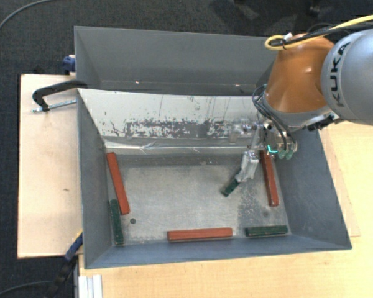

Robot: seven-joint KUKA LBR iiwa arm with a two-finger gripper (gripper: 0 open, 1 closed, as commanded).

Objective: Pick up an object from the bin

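Right now you see the gripper (244, 176) in the right half of the bin (174, 61), its fingers pinched narrow on the upper end of a short dark green bar (229, 189), which tilts down toward the bin's middle. Just to its right a red-brown bar (270, 180) lies along the wall, and a second green bar (266, 231) rests near the front right corner.

one camera looks down into the bin (174, 61), slightly obliquely.
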